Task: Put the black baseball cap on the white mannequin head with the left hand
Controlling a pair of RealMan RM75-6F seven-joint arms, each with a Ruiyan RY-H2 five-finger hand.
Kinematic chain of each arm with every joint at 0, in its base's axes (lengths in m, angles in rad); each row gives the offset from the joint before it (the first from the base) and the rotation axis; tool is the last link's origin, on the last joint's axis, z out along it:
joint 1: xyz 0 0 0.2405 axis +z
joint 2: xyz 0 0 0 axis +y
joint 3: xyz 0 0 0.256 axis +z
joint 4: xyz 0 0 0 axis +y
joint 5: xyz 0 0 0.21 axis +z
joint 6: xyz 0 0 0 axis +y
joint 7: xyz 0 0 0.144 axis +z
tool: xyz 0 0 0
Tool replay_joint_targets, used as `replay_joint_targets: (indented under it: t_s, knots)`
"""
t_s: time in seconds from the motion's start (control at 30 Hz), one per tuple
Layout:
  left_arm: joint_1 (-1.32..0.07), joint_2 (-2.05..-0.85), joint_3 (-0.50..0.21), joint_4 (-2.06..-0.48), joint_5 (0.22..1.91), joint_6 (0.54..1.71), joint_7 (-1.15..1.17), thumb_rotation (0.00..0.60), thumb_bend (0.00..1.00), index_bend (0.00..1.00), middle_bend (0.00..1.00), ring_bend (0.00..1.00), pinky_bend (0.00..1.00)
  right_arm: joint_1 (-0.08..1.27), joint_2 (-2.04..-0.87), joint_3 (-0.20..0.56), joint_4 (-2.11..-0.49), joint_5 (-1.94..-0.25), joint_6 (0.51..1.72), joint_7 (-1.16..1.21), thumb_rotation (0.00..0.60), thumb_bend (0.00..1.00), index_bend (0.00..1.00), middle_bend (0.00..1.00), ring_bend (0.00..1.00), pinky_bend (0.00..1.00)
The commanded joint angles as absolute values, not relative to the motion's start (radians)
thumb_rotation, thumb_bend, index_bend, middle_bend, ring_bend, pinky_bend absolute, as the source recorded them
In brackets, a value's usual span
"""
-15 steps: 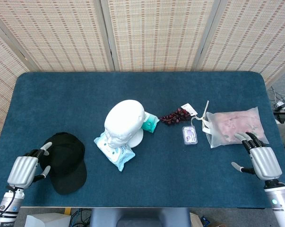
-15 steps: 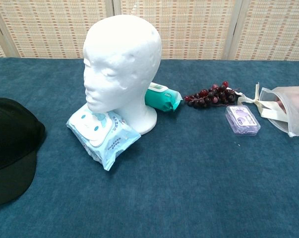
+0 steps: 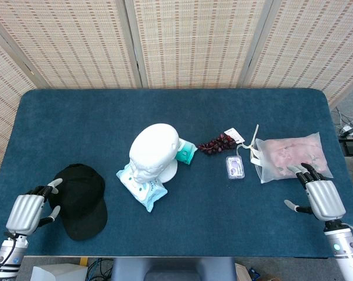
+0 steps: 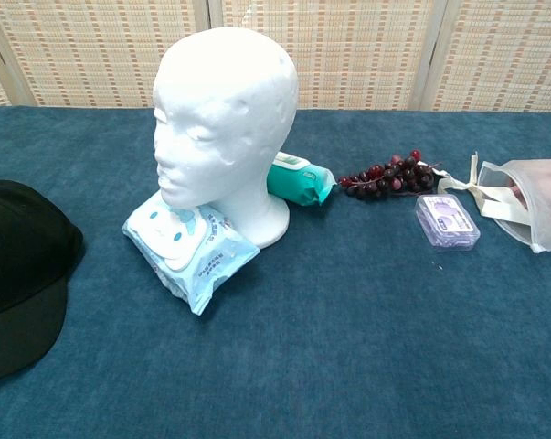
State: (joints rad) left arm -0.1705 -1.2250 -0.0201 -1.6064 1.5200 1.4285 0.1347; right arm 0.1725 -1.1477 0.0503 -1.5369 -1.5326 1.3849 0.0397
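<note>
Worktop (image 3: pixel 59 117) holds white mannequin head (image 3: pixel 153 147) mid-table; black baseball cap (image 3: pixel 81 199) lies well left of it. Left hand (image 3: pixel 28 211) beside the crown, fingers spread, empty: grip crown, not brim. Right hand (image 3: pixel 324 198) idle, fingers apart.

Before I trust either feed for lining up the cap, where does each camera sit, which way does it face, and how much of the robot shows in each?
Head view: high above the near table edge, looking steeply down on the whole blue table; left robot hand beside the black baseball cap, right robot hand by the translucent bag.
Chest view: well above the table top, looking down across it, facing the screen behind the table; no part of the robot shows.
Shared: white mannequin head, cap, wipes pack, grapes, purple box, bag.
</note>
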Motion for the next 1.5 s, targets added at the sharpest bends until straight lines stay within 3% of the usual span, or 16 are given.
replay_joint_targets:
  t_s: [0.03, 0.23, 0.33, 0.37, 0.43, 0.63, 0.8, 1.03, 1.5]
  knots:
    - [-0.163, -1.219, -0.014, -1.619, 1.535, 1.444, 0.132, 0.600, 0.30, 0.25, 0.39, 0.34, 0.49, 0.171, -1.146, 0.047, -1.541, -1.540, 1.390, 0.040, 0.600, 0.00, 0.16, 0.22, 0.12, 0.31]
    - [-0.149, -1.207, 0.010, -1.652, 1.584, 1.471, 0.133, 0.600, 0.30, 0.34, 0.39, 0.34, 0.50, 0.172, -1.139, 0.050, -1.543, -1.528, 1.385, 0.051, 0.600, 0.00, 0.16, 0.22, 0.12, 0.31]
    - [-0.142, -1.206, 0.023, -1.656, 1.626, 1.495, 0.128, 0.600, 0.47, 0.35, 0.41, 0.38, 0.55, 0.169, -1.136, 0.050, -1.542, -1.532, 1.394, 0.061, 0.600, 0.00, 0.16, 0.23, 0.12, 0.31]
    - [-0.140, -1.208, 0.028, -1.654, 1.642, 1.503, 0.126, 0.600, 0.59, 0.35, 0.42, 0.41, 0.57, 0.168, -1.134, 0.050, -1.542, -1.532, 1.395, 0.065, 0.600, 0.00, 0.16, 0.23, 0.12, 0.31]
    - [-0.136, -1.207, 0.038, -1.657, 1.660, 1.509, 0.119, 0.600, 0.70, 0.37, 0.44, 0.44, 0.59, 0.166, -1.131, 0.049, -1.542, -1.532, 1.396, 0.070, 0.600, 0.00, 0.16, 0.23, 0.12, 0.31]
    - [-0.129, -1.199, 0.070, -1.678, 1.717, 1.520, 0.094, 0.600, 0.89, 0.47, 0.54, 0.51, 0.66, 0.163, -1.124, 0.050, -1.540, -1.533, 1.405, 0.093, 0.600, 0.00, 0.16, 0.23, 0.12, 0.31]
    - [-0.126, -1.180, 0.100, -1.701, 1.758, 1.521, 0.045, 0.600, 0.92, 0.54, 0.62, 0.56, 0.70, 0.163, -1.122, 0.047, -1.539, -1.538, 1.404, 0.096, 0.600, 0.00, 0.16, 0.24, 0.12, 0.31]
    - [-0.134, -1.191, 0.129, -1.700, 1.801, 1.493, 0.022, 0.600, 0.92, 0.55, 0.62, 0.56, 0.71, 0.163, -1.120, 0.046, -1.540, -1.539, 1.403, 0.099, 0.600, 0.00, 0.16, 0.24, 0.12, 0.31]
    - [-0.204, -1.254, 0.133, -1.675, 1.718, 1.294, 0.014, 0.600, 0.97, 0.53, 0.60, 0.56, 0.71, 0.161, -1.114, 0.046, -1.538, -1.542, 1.408, 0.115, 0.600, 0.00, 0.16, 0.25, 0.12, 0.31]
